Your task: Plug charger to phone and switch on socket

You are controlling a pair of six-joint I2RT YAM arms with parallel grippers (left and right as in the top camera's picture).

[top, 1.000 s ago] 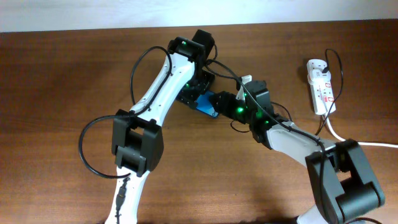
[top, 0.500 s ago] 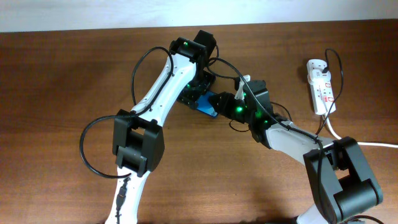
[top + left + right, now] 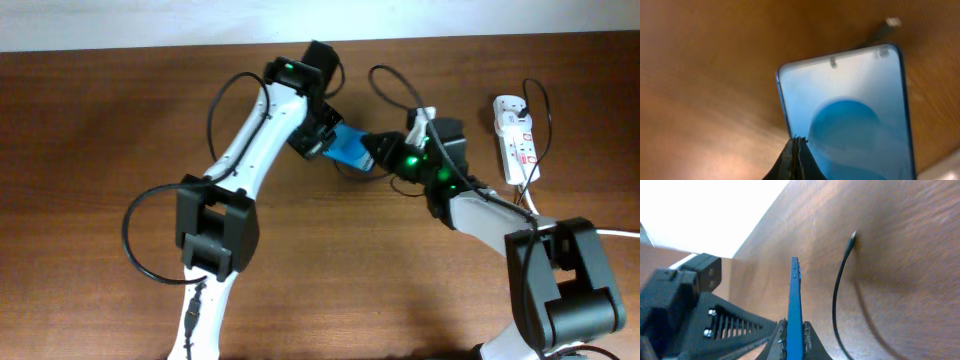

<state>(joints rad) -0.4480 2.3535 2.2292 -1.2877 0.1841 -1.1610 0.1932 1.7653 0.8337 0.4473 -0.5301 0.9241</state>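
1. Comparing the overhead view with 1 second ago, the phone [image 3: 350, 148] has shifted toward 1 o'clock and shows more of its blue screen. The right arm [image 3: 480, 205] has swung toward 3 o'clock, nearer the socket [image 3: 518, 140].
2. The left hand [image 3: 797, 152] is pinched fully closed by the phone's long edge. The right hand [image 3: 795, 337] is clamped on the phone's thin frame, with 1 finger on each face.
3. With the right hand gripping it, the phone looks lifted and tilted off the surface [image 3: 120, 120]. I judge this to be repositioning ahead of the plug-in. The charger [image 3: 839, 285] is not yet inserted, and nothing is near the socket's switches.
4. The right wrist view shows the phone edge-on. The charger curves along the surface at the phone's 3 o'clock, its end clear of the phone.
5. The left wrist view instead shows the screen face with its round shape. The plug tip [image 3: 888, 23] lies just past the phone's corner at 1 o'clock, not touching it.
6. The overhead view alone shows the socket, well apart from the phone at its 3 o'clock. I cannot pick out the plug tip there.
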